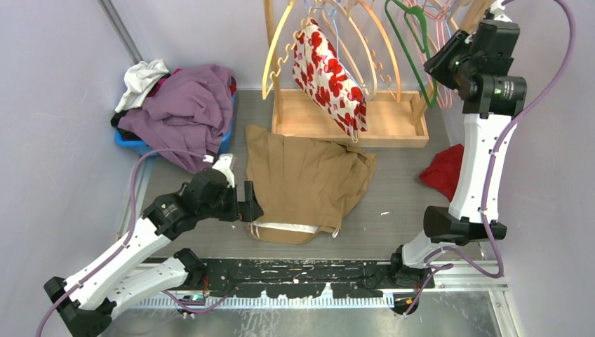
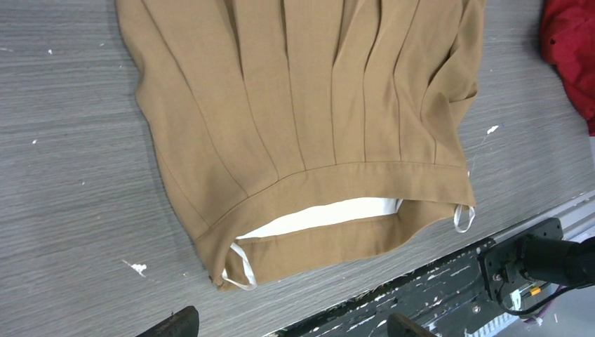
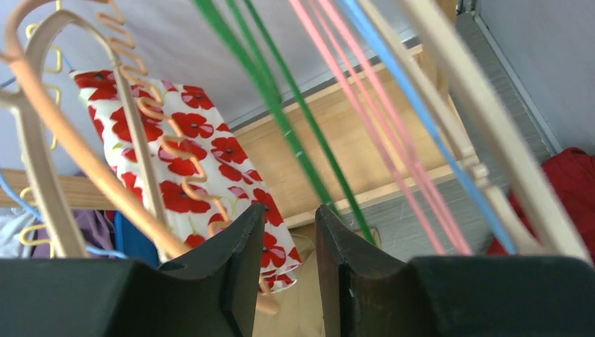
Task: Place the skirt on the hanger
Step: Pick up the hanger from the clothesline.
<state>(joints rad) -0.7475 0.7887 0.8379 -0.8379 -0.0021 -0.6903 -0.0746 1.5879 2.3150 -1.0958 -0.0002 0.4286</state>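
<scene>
Skirt (image 1: 305, 179), tan and pleated, lies flat on the grey table (image 1: 400, 203), its waistband (image 2: 351, 179) toward the arms and white lining showing inside. The left gripper (image 1: 251, 205) hovers just beside the waistband's left corner, jaws spread wide and holding nothing. The right gripper (image 3: 290, 210) is raised among the hangers on the wooden rack (image 1: 351, 126), jaws only narrowly apart. A green wire hanger (image 3: 270, 105) runs down toward that gap, though I cannot tell whether it is pinched. A poppy-print garment (image 1: 328, 77) hangs nearby.
</scene>
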